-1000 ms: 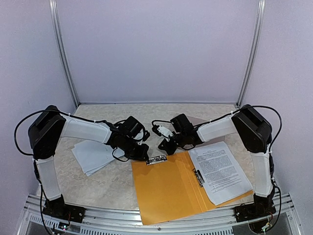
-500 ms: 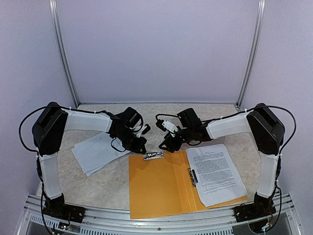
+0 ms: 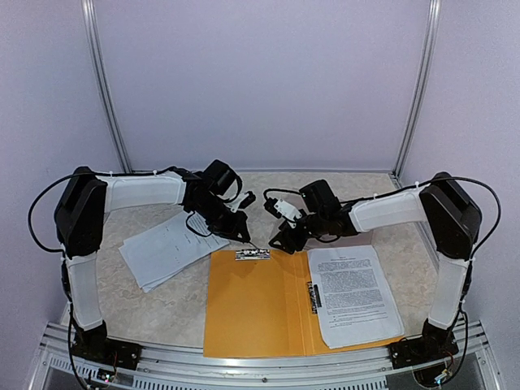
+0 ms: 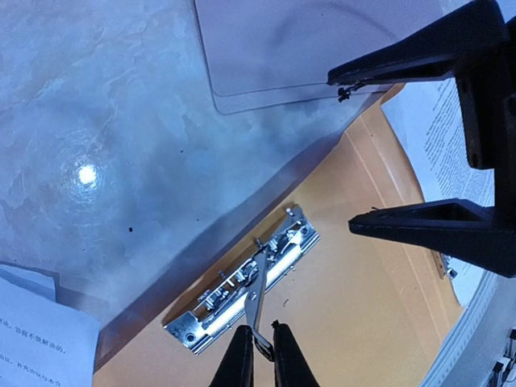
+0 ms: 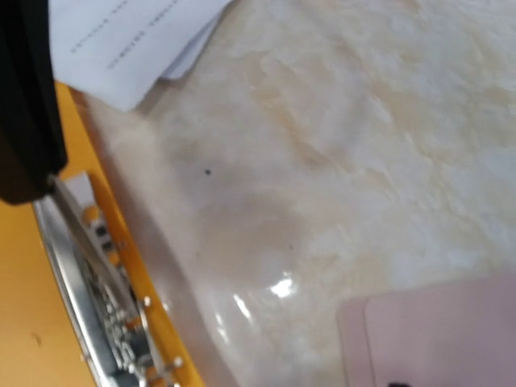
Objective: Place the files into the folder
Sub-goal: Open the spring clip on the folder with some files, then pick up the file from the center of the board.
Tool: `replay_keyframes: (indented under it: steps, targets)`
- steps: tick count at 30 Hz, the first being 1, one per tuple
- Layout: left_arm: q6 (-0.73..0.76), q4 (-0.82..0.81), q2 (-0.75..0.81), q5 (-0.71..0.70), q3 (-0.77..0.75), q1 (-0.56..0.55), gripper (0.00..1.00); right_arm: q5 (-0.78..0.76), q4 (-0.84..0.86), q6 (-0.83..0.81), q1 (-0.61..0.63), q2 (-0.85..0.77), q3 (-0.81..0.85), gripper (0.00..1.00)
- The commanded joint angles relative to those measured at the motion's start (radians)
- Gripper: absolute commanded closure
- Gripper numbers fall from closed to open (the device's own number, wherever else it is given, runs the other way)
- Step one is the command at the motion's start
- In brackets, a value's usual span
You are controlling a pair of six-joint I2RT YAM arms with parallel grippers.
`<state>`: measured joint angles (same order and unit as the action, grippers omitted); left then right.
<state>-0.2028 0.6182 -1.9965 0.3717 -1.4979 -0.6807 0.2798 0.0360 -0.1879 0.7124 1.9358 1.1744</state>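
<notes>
Folder (image 3: pixel 252 313): orange, lying open and flat on the table (image 3: pixel 187 305), with a metal clip (image 3: pixel 253 254) at its far edge.
Contents: one printed sheet (image 3: pixel 353 292) lies on the folder's right half; the left half is bare orange.
Stack of files (image 3: pixel 162 248): loose white sheets on the table, just left of the folder and outside it.
Axis, printed sheet: long axis runs near to far, tilted slightly, with the heading at the far end.
Axis, stack: long axis runs diagonally, from near-left to far-right.
Left gripper (image 4: pixel 258 355): fingers pinched together on the clip's thin lever (image 4: pixel 258 302).
Right gripper (image 4: pixel 345 153): jaws wide apart, holding nothing, above the folder's far edge.
Cover (image 4: pixel 298 48): pale pinkish opaque sheet, flat on the table beyond the folder.
</notes>
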Motion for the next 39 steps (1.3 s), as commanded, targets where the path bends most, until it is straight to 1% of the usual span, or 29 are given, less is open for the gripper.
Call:
replay_keyframes:
  steps: [1,3,4,7,8,9,10,13,15,18,20,24,26,29,31,34,37,39]
  targets:
    - [-0.035,-0.017,0.010,0.115,-0.059,0.003,0.89,-0.046,-0.026,0.029,-0.008,-0.073,-0.050,0.33]
    - [-0.051,-0.053,0.005,0.171,-0.072,0.004,0.85,-0.051,-0.024,0.037,-0.009,-0.096,-0.071,0.33]
    - [-0.060,-0.072,0.002,0.199,-0.075,0.004,0.80,-0.052,-0.025,0.038,-0.009,-0.104,-0.080,0.33]
    - [-0.078,-0.120,0.001,0.260,-0.068,0.003,0.62,-0.061,-0.024,0.047,-0.010,-0.133,-0.108,0.33]
    - [-0.081,-0.131,0.004,0.262,-0.061,0.003,0.51,-0.065,-0.022,0.049,-0.009,-0.142,-0.118,0.33]
    - [-0.080,-0.141,0.010,0.258,-0.052,0.002,0.10,-0.066,-0.019,0.052,-0.009,-0.150,-0.129,0.33]
    - [-0.079,-0.149,0.020,0.249,-0.039,0.003,0.02,-0.062,-0.017,0.055,-0.010,-0.157,-0.135,0.33]
    - [-0.081,-0.177,0.078,0.198,0.019,0.004,0.01,-0.047,-0.007,0.077,-0.007,-0.176,-0.149,0.33]
    - [-0.086,-0.197,0.135,0.137,0.079,0.004,0.01,-0.054,0.006,0.101,0.004,-0.186,-0.153,0.33]
    - [-0.106,-0.227,0.244,-0.004,0.177,0.003,0.01,-0.089,0.023,0.144,0.037,-0.189,-0.141,0.33]
    - [-0.136,-0.245,0.315,-0.134,0.252,0.001,0.01,-0.104,0.037,0.178,0.064,-0.175,-0.119,0.32]
    - [-0.205,-0.272,0.476,-0.397,0.401,0.006,0.01,-0.167,0.009,0.230,0.129,-0.081,0.004,0.32]
    - [-0.248,-0.283,0.572,-0.484,0.470,0.015,0.01,-0.208,-0.018,0.243,0.165,-0.024,0.079,0.32]
    - [-0.296,-0.273,0.666,-0.599,0.538,0.021,0.01,-0.252,-0.066,0.251,0.204,0.059,0.198,0.32]
    - [-0.317,-0.253,0.719,-0.642,0.572,0.027,0.01,-0.271,-0.101,0.256,0.222,0.106,0.266,0.33]
    - [-0.330,-0.241,0.755,-0.647,0.596,0.040,0.01,-0.308,-0.162,0.269,0.235,0.170,0.371,0.36]
    - [-0.335,-0.237,0.775,-0.640,0.610,0.044,0.01,-0.322,-0.216,0.286,0.243,0.221,0.429,0.41]
    - [-0.336,-0.232,0.776,-0.636,0.611,0.046,0.01,-0.368,-0.259,0.290,0.252,0.243,0.458,0.45]
